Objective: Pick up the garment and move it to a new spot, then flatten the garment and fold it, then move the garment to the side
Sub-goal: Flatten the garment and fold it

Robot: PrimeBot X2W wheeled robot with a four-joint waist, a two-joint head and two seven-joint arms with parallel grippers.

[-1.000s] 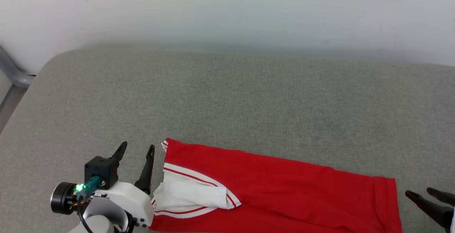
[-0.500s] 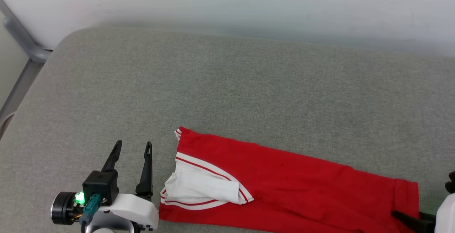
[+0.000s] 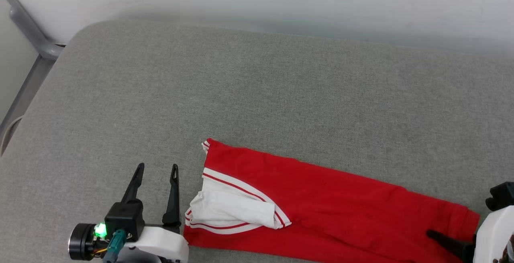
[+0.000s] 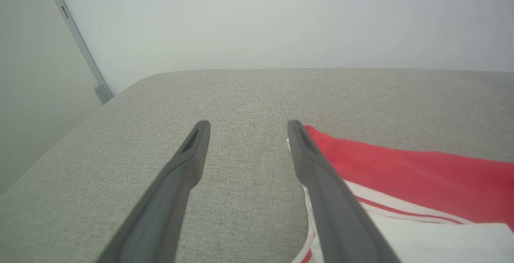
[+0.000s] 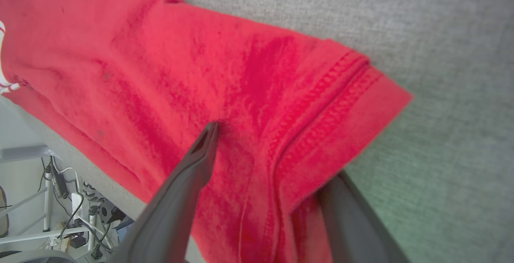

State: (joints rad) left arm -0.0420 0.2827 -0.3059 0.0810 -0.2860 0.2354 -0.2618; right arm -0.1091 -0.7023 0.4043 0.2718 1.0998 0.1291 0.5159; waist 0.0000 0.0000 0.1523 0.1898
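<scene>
Along the near edge of the grey woven cushion [image 3: 257, 94] lies the long-folded red jersey T-shirt with white striped sleeves [image 3: 321, 198]. My worry is the right gripper [image 5: 273, 154]. It straddles the hem with jaws wide, one finger on top and one underneath, so closing may catch only some layers and spoil the fold. The left gripper [image 3: 157, 167], equally wide, hangs over bare cushion just beside the sleeve, holding nothing.

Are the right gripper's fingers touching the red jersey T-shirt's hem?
Touching. In the right wrist view the red jersey T-shirt hem drapes over one finger of the right gripper, while the other finger's tip presses into the fabric.
</scene>
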